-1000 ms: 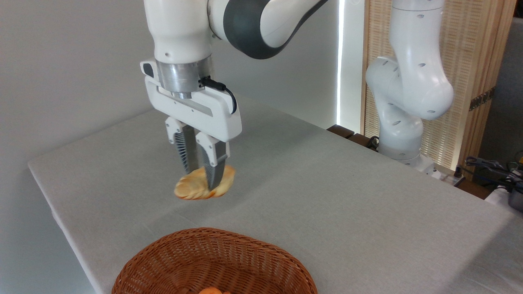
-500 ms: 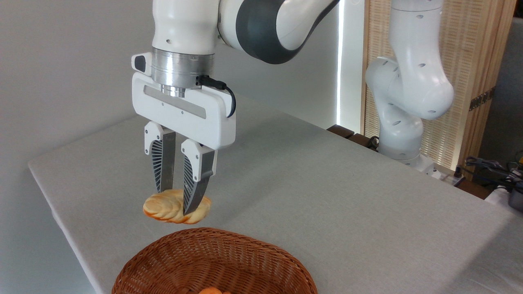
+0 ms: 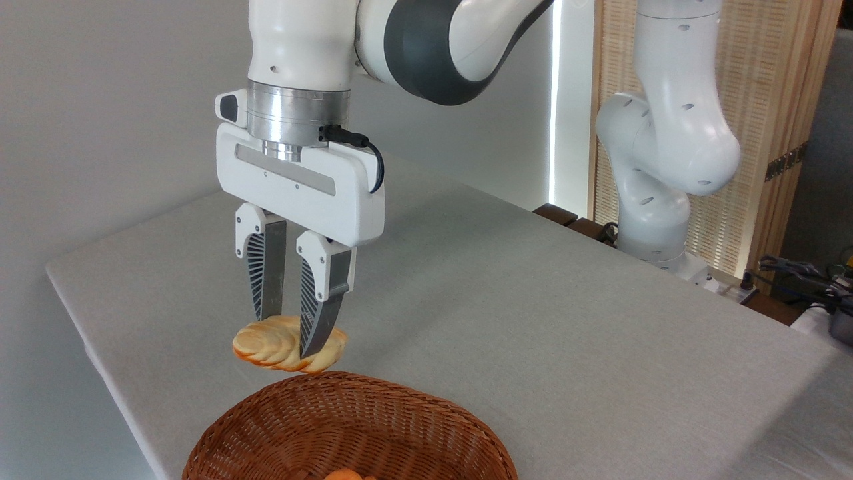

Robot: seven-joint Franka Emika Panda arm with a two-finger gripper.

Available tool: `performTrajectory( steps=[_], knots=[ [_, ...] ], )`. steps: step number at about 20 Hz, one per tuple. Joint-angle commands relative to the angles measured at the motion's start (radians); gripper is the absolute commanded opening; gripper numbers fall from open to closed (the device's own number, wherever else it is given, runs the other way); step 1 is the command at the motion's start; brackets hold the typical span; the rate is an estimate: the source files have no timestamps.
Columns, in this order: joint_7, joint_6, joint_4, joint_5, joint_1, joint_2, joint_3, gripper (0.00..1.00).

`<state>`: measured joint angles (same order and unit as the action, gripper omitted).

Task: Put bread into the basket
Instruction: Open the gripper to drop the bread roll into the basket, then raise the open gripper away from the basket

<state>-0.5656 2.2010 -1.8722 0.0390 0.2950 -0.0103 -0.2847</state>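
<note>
Fingers (image 3: 288, 352) clamp the bread (image 3: 288, 343) midway, long axis level | bread hangs just beyond the basket (image 3: 346, 427) far rim

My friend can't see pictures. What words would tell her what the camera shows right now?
A white robot gripper holds a golden bread roll in the air, just above the far rim of a brown wicker basket on a grey table. Something small and orange peeks from the basket's bottom.

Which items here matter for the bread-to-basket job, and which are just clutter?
Job:
- bread, held in the end effector
- basket

Not part of it:
- small orange item already in the basket
- cables at far right
</note>
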Motion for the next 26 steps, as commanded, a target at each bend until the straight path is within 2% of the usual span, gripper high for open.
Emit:
performTrajectory(
  steps=[1,11,13,20,26],
  knots=[
    [-0.008,0.019,0.005,0.013,0.004,0.003,-0.008,1.00],
    [-0.004,0.017,0.008,0.012,-0.002,0.000,-0.025,1.00],
    [-0.002,0.002,0.011,-0.002,-0.002,-0.005,-0.025,1.00],
    [-0.010,-0.263,0.068,-0.016,0.006,-0.007,-0.008,1.00],
    [-0.033,-0.397,0.073,-0.048,0.012,-0.008,0.004,1.00]
  ],
)
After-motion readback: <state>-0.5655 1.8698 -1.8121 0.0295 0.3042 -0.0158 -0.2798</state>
